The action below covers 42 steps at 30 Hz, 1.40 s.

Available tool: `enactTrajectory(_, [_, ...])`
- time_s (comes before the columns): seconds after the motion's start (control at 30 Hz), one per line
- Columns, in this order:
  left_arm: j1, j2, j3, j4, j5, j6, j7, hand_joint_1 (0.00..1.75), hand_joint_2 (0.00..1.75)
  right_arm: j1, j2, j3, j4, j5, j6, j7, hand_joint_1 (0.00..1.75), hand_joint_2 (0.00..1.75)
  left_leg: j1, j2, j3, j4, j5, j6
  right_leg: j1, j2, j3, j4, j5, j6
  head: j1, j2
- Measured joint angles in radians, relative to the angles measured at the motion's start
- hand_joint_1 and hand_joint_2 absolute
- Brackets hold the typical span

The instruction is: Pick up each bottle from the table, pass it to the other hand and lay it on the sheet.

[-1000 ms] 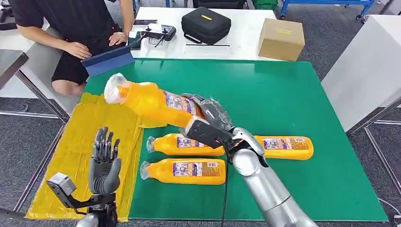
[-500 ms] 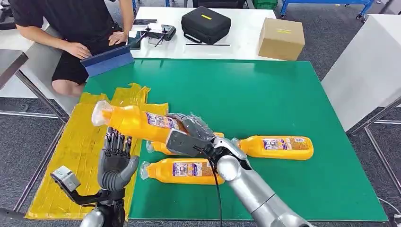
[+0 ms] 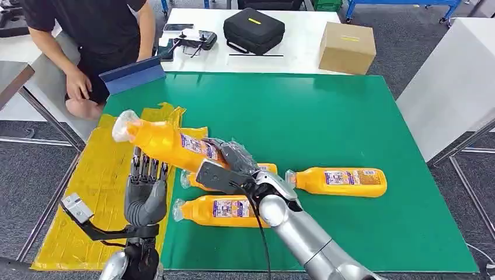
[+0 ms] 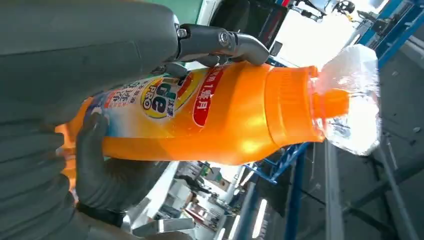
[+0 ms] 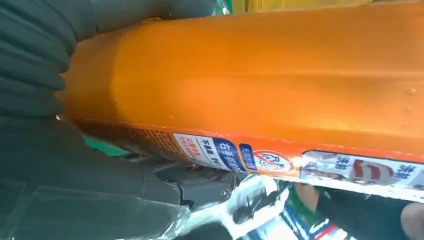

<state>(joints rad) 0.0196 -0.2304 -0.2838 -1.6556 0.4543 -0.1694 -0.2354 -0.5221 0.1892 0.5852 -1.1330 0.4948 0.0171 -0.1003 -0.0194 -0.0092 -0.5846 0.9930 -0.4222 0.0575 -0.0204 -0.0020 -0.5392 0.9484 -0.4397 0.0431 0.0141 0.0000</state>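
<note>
While the right hand [image 3: 230, 160] grips the orange bottle [image 3: 166, 144] around its lower body, the left hand [image 3: 146, 186] is directly under the bottle, fingers raised and apart, touching it without closing. The bottle is tilted, its cap end over the yellow sheet [image 3: 87, 192] beyond the left hand.

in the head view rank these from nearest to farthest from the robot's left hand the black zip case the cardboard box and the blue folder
From the left hand:
1. Blue folder, at the green table's far left corner.
2. Black zip case, on the white table behind.
3. Brown cardboard box, far right on that table.
</note>
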Motion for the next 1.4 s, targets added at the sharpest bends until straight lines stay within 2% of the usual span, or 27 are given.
enactTrajectory(0.5, [-0.040,0.000,0.003,0.045,0.041,0.044,0.007,0.00,1.75,-0.088,0.058,0.059,0.119,0.046,-0.048,0.041,1.71,1.75,0.000,0.000,-0.001,0.000,0.000,0.000,0.000,0.000,0.000,0.000,0.000,0.000,0.000,0.000])
enactTrajectory(0.53, [-0.041,0.000,0.004,0.047,0.039,0.049,0.006,0.00,1.75,-0.096,0.067,0.064,0.134,0.047,-0.050,0.046,1.75,1.75,0.000,0.000,-0.001,0.000,0.000,0.000,0.000,0.000,0.000,0.000,0.000,0.000,0.000,0.000])
enactTrajectory(0.8, [-0.054,-0.002,0.026,0.073,-0.001,0.114,0.004,0.00,1.75,-0.143,0.127,0.100,0.275,0.096,-0.098,0.080,1.71,1.75,0.000,0.000,-0.001,0.000,0.000,0.000,0.000,0.000,-0.001,0.000,0.000,0.000,0.000,0.000])
enactTrajectory(0.83, [-0.053,-0.003,0.030,0.077,-0.006,0.122,0.004,0.00,1.75,-0.145,0.131,0.106,0.289,0.106,-0.106,0.081,1.69,1.75,0.000,0.000,-0.001,0.000,0.000,0.000,0.000,0.000,-0.001,0.000,0.000,0.000,0.000,0.000])
enactTrajectory(0.87, [-0.051,-0.003,0.035,0.077,-0.010,0.127,0.005,0.00,1.75,-0.146,0.135,0.111,0.301,0.112,-0.113,0.081,1.75,1.75,0.000,0.000,-0.001,0.000,0.000,0.000,0.000,0.000,-0.001,0.000,0.000,0.000,0.000,0.000])
enactTrajectory(1.4, [-0.016,-0.002,0.126,0.049,-0.018,0.139,0.018,0.00,1.75,-0.126,0.167,0.257,0.327,0.188,-0.115,0.098,1.69,1.75,0.000,0.001,-0.002,0.000,0.000,0.000,0.000,0.000,-0.003,0.000,0.000,0.000,0.000,0.000])
